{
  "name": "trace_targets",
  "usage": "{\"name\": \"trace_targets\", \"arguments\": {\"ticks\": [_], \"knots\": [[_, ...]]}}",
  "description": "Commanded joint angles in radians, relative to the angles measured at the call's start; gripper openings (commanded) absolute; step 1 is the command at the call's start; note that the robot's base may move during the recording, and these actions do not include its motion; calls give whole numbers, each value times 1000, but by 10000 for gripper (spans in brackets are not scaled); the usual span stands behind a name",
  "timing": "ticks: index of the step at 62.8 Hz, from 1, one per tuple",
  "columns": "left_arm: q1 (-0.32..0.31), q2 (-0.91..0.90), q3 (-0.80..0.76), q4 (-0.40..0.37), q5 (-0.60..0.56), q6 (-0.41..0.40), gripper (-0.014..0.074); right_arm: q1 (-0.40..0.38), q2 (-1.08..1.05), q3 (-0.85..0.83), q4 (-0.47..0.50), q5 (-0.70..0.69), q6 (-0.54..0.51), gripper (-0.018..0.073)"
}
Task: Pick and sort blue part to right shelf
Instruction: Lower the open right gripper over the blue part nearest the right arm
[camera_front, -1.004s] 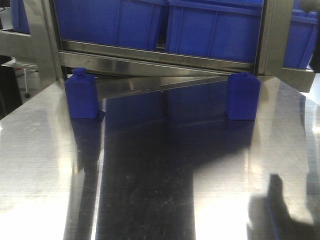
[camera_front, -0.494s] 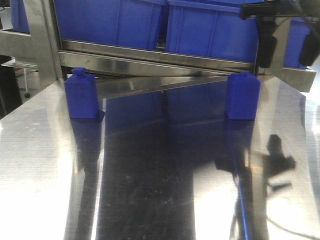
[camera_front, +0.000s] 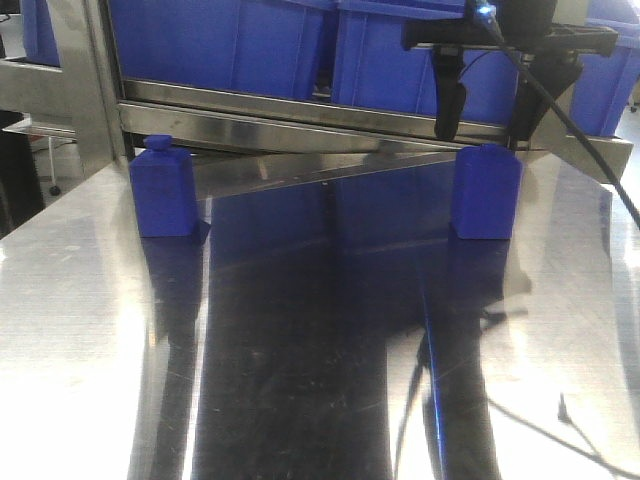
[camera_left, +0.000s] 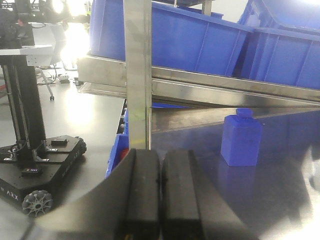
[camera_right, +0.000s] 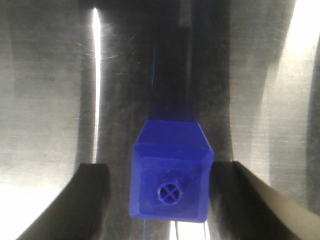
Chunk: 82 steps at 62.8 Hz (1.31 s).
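Overall, table: a polished steel table (camera_front: 300, 390) fills the front view, mirror-bright, with two blue blocks standing well apart near its far edge.
Rack: a steel rack (camera_front: 320, 112) rises along the back of the table, loaded with blue bins (camera_front: 230, 40). Which bay counts as the right shelf cannot be told from these views.
Right gripper: the right gripper (camera_front: 487, 105) hangs above the right block, its fingers (camera_right: 92, 195) spread wide. The wrist view shows one finger on each side of the block, neither touching it.
Left gripper: the left gripper (camera_left: 160, 195) has its fingers pressed together on nothing and sits raised and level toward the table's left side.
Right block: the right block (camera_front: 486, 195), by all appearances the part to be sorted, stands upright on the table just in front of the rack's lower rail (camera_front: 300, 165).
Left block: the left block (camera_front: 162, 190) stands upright and alone, ahead of the left gripper.
Knob: a small round knob (camera_right: 171, 191) tops the right block, roughly midway between the spread fingers.
Step in hand: likely the descent to grasp.
Doing it well: come straight down, keep the knob centred, and pass the sloped shoulders to reach the flat sides before closing. A lopsided squeeze could skid the block on the slick steel. Lift clear of the rail before swinging toward the shelf.
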Motion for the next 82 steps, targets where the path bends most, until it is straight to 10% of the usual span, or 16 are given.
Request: {"name": "trace_targets", "arguments": {"ticks": [1,82], "knots": [[-6,-18,21,-8,-77,-8,125,0,-48,-38,-6,62,6,509],[-6,-18,21,-8,-77,-8,125,11,-38,-25,-45,92,35,509]]}}
